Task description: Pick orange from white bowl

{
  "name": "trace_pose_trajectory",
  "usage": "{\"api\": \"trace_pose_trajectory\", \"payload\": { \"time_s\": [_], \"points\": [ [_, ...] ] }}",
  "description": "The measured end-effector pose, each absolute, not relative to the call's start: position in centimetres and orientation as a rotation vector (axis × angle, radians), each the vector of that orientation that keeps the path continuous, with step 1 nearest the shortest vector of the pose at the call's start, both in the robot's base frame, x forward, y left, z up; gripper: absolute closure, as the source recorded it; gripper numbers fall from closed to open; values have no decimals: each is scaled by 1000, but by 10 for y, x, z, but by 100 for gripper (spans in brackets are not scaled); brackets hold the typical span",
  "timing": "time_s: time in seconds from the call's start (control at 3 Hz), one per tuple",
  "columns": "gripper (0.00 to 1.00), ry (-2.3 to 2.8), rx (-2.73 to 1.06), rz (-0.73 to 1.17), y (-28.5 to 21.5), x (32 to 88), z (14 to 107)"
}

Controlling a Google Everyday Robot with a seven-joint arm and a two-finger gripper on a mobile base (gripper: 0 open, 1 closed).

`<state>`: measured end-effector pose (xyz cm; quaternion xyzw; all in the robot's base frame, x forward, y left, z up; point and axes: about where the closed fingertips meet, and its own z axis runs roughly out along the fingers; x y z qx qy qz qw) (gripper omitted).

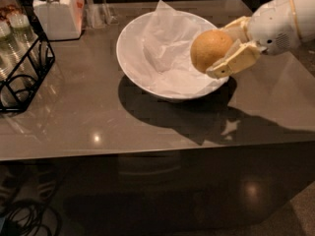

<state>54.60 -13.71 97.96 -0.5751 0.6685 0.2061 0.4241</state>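
The hand point(220, 51) reaches in from the right of the white bowl point(130, 58) and is closed on the orange point(209, 50), with both cream fingers clasping the fruit from its right side. The orange sits over the bowl's right rim, clear of the crumpled white paper point(165, 50) lining the inside. The bowl rests on the grey worktop point(74, 117). Left of the bowl stand a white lidded jar point(54, 11) and a black wire rack point(27, 68).
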Motion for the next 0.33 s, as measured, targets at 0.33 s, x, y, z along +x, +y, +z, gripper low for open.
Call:
{"api": "trace_pose_trajectory", "payload": {
  "time_s": [0.33],
  "points": [
    [100, 1684, -1392, 442, -153, 524, 995]
  ]
}}
